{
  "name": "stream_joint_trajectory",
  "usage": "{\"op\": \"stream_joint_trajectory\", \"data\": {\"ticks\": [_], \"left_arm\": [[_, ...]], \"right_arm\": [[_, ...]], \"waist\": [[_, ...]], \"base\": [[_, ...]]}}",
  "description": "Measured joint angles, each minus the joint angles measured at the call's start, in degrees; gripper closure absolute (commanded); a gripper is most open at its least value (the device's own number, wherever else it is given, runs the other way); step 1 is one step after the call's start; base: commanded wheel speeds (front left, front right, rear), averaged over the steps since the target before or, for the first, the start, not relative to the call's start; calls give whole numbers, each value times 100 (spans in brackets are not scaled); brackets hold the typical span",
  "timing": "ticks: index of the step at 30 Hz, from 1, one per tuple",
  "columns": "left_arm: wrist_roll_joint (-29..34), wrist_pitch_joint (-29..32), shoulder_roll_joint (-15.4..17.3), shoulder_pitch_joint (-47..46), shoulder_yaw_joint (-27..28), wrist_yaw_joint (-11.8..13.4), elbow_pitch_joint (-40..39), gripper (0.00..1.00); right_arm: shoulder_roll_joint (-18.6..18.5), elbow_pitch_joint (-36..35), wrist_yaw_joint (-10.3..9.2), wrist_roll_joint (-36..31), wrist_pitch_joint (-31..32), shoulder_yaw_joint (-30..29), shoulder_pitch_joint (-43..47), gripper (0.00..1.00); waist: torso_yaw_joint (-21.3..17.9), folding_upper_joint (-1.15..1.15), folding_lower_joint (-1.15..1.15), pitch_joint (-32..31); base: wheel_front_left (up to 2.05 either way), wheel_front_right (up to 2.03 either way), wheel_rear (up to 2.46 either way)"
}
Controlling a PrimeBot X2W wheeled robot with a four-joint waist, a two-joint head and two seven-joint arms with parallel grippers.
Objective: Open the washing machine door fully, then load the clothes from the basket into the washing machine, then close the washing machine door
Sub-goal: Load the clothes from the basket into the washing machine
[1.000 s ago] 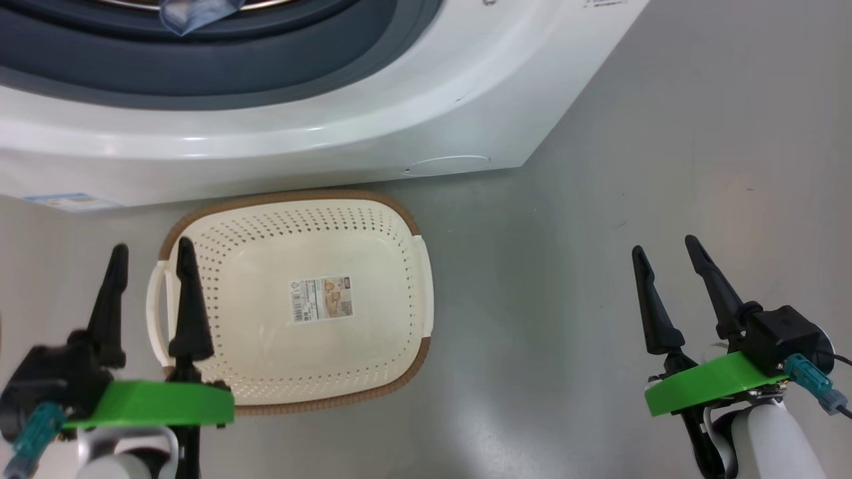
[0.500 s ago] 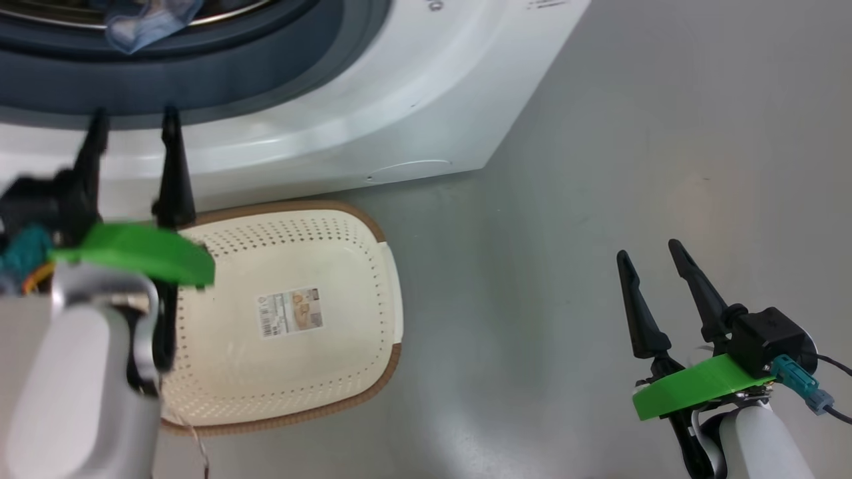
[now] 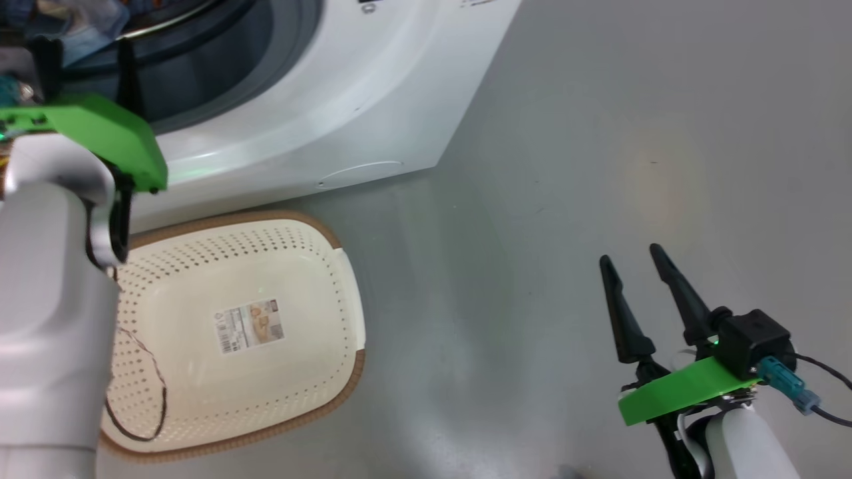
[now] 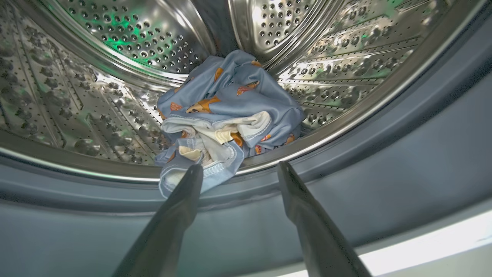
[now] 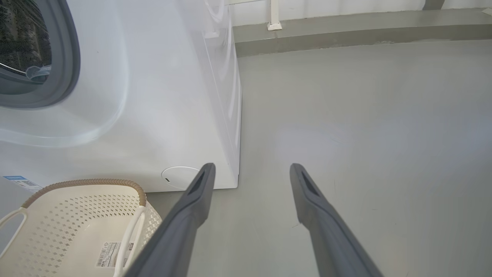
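Loading step near done: basket (image 3: 346,266) bare, clothes (image 4: 226,111) in drum (image 4: 115,42), trailing onto gasket (image 4: 384,154); left hand (image 4: 240,168), right hand (image 3: 630,254) released; likely next, push clothes deeper.

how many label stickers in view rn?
2. One label sticker on the basket floor; one blue sticker low on the washing machine front, beside the basket. The left forearm hides part of the basket, so more may be hidden.
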Motion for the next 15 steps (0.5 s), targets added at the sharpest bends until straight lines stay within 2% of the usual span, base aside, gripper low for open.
{"op": "stream_joint_trajectory", "data": {"ticks": [8,15], "left_arm": [[118,46,93,-810,-62,-43,1377,0],[200,27,269,-1249,-91,9,2263,0]], "right_arm": [[14,29,0,64,0,172,2,0],[20,51,0,78,0,300,14,0]], "waist": [[-265,0,0,15],[-490,0,0,27]], "base": [[0,0,0],[0,0,0]]}}
